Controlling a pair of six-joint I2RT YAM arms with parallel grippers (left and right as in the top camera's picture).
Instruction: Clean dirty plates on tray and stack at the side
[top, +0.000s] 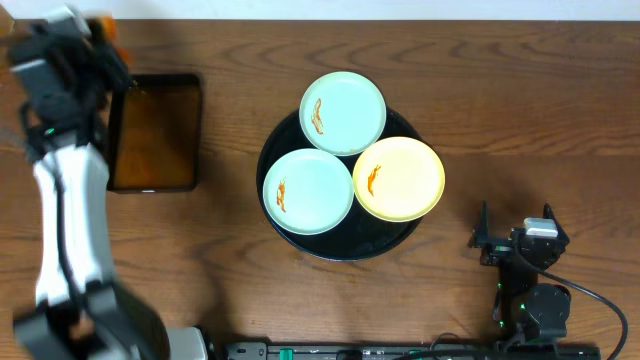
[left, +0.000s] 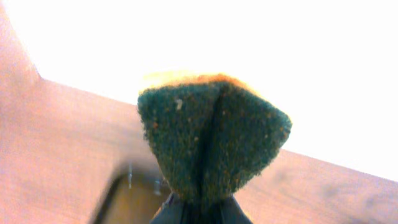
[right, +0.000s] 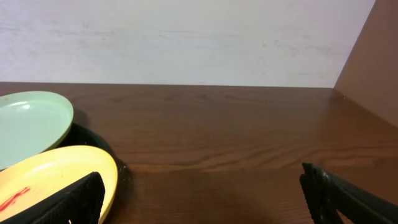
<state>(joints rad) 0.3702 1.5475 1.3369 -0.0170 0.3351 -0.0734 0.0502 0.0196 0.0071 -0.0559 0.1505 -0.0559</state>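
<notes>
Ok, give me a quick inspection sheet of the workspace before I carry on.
Surface: wooden table, no spills seen.
Job's things: round black tray holds far mint plate, near mint plate and yellow plate; each has an orange smear, none stacked.
Clutter: rectangular tray of brown liquid, left side.
Grippers: left gripper, jaws shut on a folded green sponge; right gripper, jaws open, empty.
Cables: black cable by the right arm's base.
Surroundings: white wall.
</notes>
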